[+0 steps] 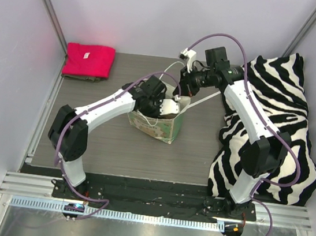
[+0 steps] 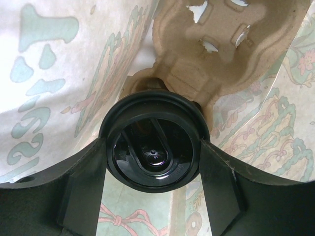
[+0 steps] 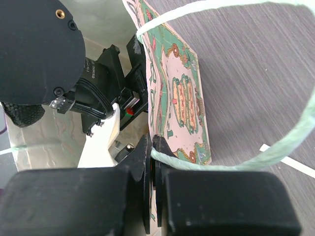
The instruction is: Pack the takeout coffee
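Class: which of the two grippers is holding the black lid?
The left gripper, down inside the paper bag, its jaws shut on the round black lid. The right gripper instead pinches the bag's printed wall.

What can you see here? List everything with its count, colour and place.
Lid: one, black, inside the bag, between the left fingers.
Cup carrier: one, beige, inside the bag, just beyond the lid.
Bag: one, white with green print, middle of the table.
Towel: one, red, far left corner of the table.
Blanket: one, black-and-white zebra stripes, along the table's right side.
Table: one, dark grey.
Left arm: one, white and black, reaching into the bag.
Right arm: one, white and black, at the bag's far rim.
Left fingers: two, black, closed on the lid.
Right fingers: two, black, pinching the bag's wall.
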You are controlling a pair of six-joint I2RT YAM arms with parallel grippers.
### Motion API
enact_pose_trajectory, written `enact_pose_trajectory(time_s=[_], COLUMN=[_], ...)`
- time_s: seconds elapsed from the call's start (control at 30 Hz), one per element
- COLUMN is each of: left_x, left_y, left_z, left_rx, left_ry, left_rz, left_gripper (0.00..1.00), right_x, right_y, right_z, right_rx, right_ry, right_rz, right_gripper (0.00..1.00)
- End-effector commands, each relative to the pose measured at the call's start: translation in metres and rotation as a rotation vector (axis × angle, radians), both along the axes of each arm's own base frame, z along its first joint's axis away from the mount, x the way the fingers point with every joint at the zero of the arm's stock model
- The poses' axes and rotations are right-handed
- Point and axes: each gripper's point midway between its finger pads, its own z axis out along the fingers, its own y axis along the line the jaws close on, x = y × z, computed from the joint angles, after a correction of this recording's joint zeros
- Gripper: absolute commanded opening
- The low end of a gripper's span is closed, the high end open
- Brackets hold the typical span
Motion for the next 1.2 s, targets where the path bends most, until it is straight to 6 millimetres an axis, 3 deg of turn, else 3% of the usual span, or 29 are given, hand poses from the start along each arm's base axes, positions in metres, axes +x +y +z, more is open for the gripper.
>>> enact_pose_trajectory(time_s=[0.0, 0.27, 0.53, 0.9, 1.0, 1.17], left_x=[-0.026, -0.013, -0.014, -0.015, -0.023, -0.035], left_y=[0.028, 0.01, 0.0, -0.013, -0.017, -0.017], left_z=[-0.045, 0.01, 0.035, 0.075, 0.081, 0.073], left_rx=[0.105, 0.001, -0.043, -0.138, -0.142, -0.112], left_ry=[0.207, 0.125, 0.081, 0.005, -0.038, -0.062], left_rz=[0.087, 0.117, 0.127, 0.115, 0.061, 0.004], left_gripper=[0.26, 0.54, 0.79, 0.81, 0.81, 0.81], right_x=[-0.02, -0.021, -0.018, -0.015, -0.013, -0.01], right_y=[0.0, 0.0, 0.0, -0.003, -0.003, -0.002], right_z=[0.005, 0.008, 0.008, 0.009, 0.008, 0.011], right_rx=[0.006, 0.009, 0.009, -0.004, -0.006, 0.0], right_ry=[0.054, 0.037, 0.028, -0.009, -0.011, -0.016], right_rz=[0.046, 0.051, 0.053, 0.038, 0.033, 0.021], right_gripper=[0.01, 0.01, 0.01, 0.01, 0.01, 0.01])
